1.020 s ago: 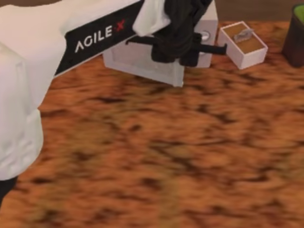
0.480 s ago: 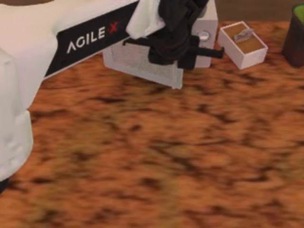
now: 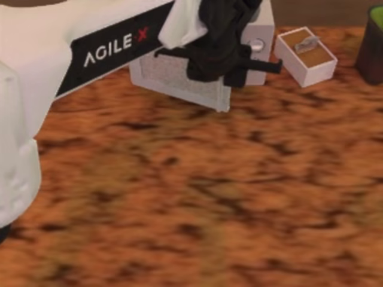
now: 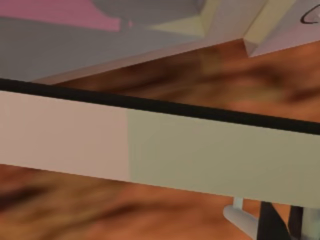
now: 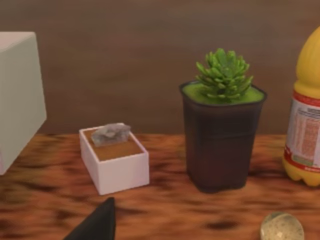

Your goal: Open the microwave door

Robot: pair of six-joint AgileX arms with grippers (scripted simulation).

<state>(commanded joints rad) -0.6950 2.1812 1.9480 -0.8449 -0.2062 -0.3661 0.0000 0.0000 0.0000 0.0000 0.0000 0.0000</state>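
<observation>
The off-white microwave stands at the table's far edge, a silver knob on its right panel. The microwave door, with its speckled mesh window, stands swung partly out, free edge toward the table front. My left gripper hangs over that free edge. The left wrist view shows the door's top edge across the frame, the pink interior behind it, and the black fingers shut on the slim grey handle. My right gripper is parked, out of the top view.
A small white open box with a brown inside sits just right of the microwave. A dark pot with a green succulent stands farther right, then a yellow bottle and a small glassy ball. Brown mottled tabletop fills the front.
My left arm has shifted slightly to the left and the door's free edge has come a little farther out. Over the last half second almost nothing moves.
</observation>
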